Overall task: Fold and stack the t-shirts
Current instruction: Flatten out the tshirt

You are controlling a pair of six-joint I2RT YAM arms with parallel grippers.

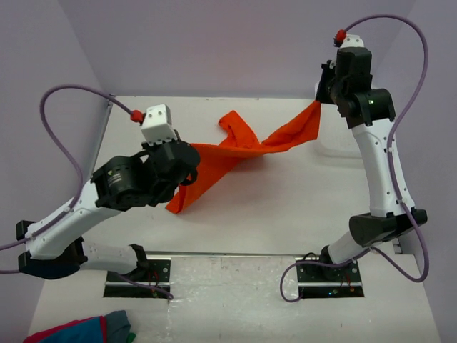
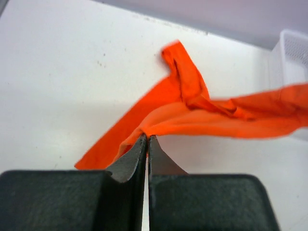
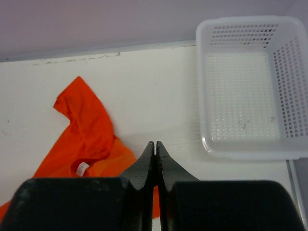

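One orange t-shirt [image 1: 235, 153], strung out as a twisted rope to the left of the white basket [image 3: 250, 150]: one end is lifted just beside the basket's left side, the other is well off to the basket's left. The right gripper [image 3: 155, 144] is at the basket end, jaws pressed together with only a sliver of orange cloth between them. The left gripper [image 2: 147, 139] is at the end away from the basket, jaws likewise clamped on a bunched edge of the shirt. The shirt's middle sags in the air, and a sleeve [image 2: 180, 62] hangs loose there, well left of the basket. Risks as I judge them: both pinches look thin, so more tension could pull cloth out of either jaw and drop that end. The twist is the bigger worry. Laid down like this, the shirt would land rolled on itself, not flat, and any fold would come out crooked. The sleeve could tuck under the body if dragged. The lifted end hangs near the basket, so a swing that way might catch its rim.
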